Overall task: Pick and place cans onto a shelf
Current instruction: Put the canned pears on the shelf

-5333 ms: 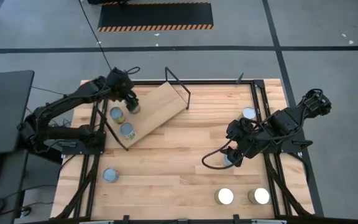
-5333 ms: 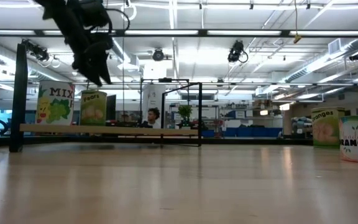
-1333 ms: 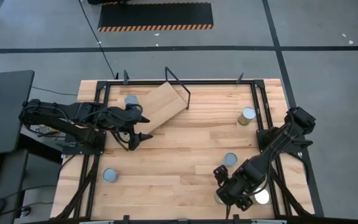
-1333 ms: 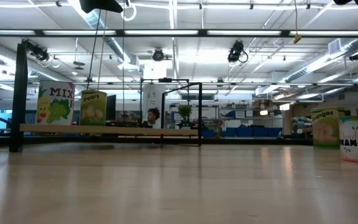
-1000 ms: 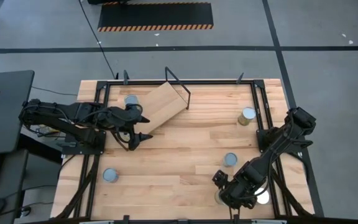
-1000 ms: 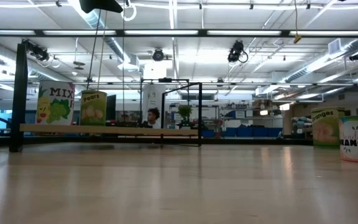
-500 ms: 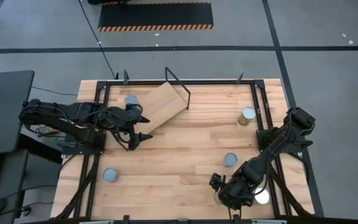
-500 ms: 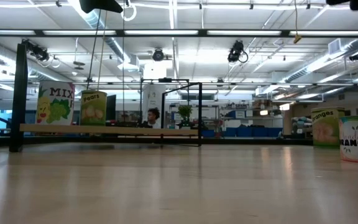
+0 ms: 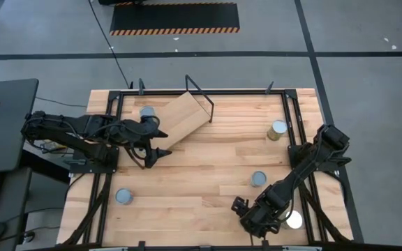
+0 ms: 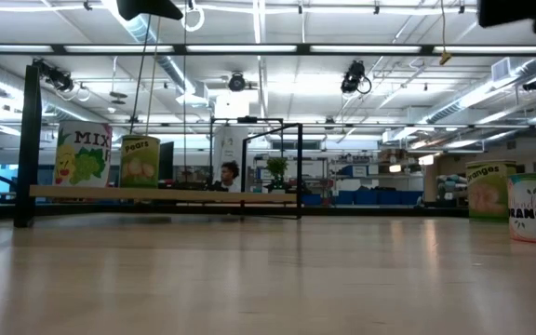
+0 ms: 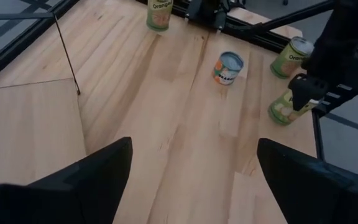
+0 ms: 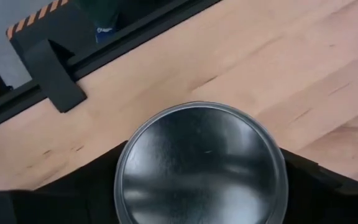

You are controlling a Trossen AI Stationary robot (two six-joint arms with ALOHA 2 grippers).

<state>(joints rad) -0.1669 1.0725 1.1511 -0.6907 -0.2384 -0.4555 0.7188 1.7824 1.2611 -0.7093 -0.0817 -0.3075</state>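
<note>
On the shelf [image 9: 176, 120] three cans sit; five wait on the desk [image 9: 201, 174]. Right gripper [image 9: 257, 222] straddles near-edge can [image 12: 201, 168], closure unclear; left gripper [image 9: 160, 142] wide, empty, beside shelf

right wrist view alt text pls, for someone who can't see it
A can with a shiny silver round top fills the middle of the picture, standing on the light wooden tabletop with the right gripper's dark fingers on either side of it. A black frame rail runs along the table's edge beyond.
</note>
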